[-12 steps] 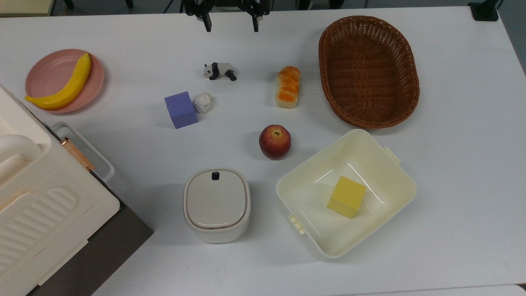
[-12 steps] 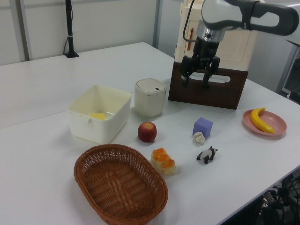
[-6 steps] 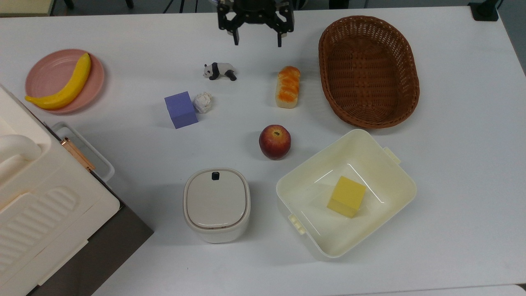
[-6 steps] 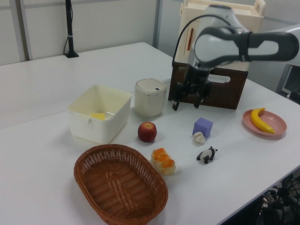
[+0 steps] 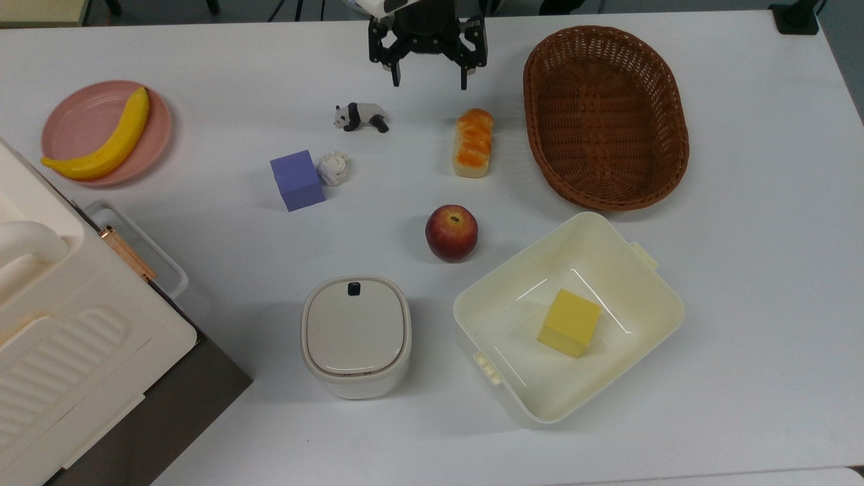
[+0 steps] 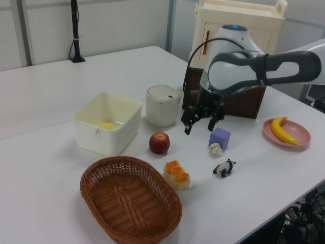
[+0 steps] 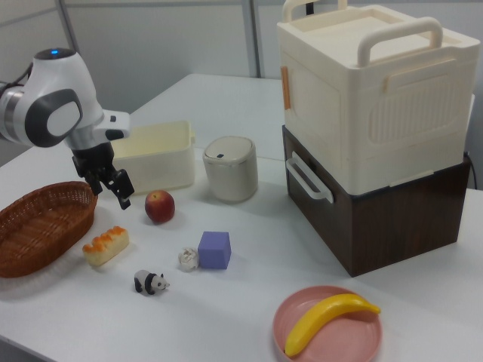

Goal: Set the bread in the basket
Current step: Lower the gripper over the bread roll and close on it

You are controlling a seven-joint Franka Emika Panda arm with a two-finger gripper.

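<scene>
Plate (image 5: 74,115): round, pink, smooth, at the far left of the top view's desk (image 5: 202,81); a curved yellow banana (image 5: 104,142) lies across it.
Storage boxes (image 7: 370,113): a cream ribbed plastic case with handles stacked on a dark brown box, at the top view's lower left corner.
Purple cube (image 5: 297,180): matte block, with a crumpled white lump (image 5: 333,168) touching its right side in the top view.
Panda (image 5: 360,116): small black-and-white figurine, standing above the cube in the top view.
Lidded pot (image 5: 356,335): cream, rounded square, smooth lid with a small dark tab.
End effector (image 5: 430,84): black, two fingers spread wide apart, holding nothing and touching nothing; in the top view it sits up and to the left of the bread, and in the left view it hangs above the desk, clear of it.
Apple (image 5: 451,233): red, glossy, below the bread in the top view.
Bread (image 5: 473,142): oblong loaf lying flat on the desk, long axis running top to bottom in the top view; lumpy orange glazed crust facing up, pale cream sides; just left of the basket, not touching it.
Tub (image 5: 648,297): cream square plastic, smooth walls, with a yellow cube (image 5: 569,322) inside.
Basket (image 5: 668,101): large oval of brown woven wicker with a raised rim, long axis roughly parallel to the bread's in the top view, nothing inside.
</scene>
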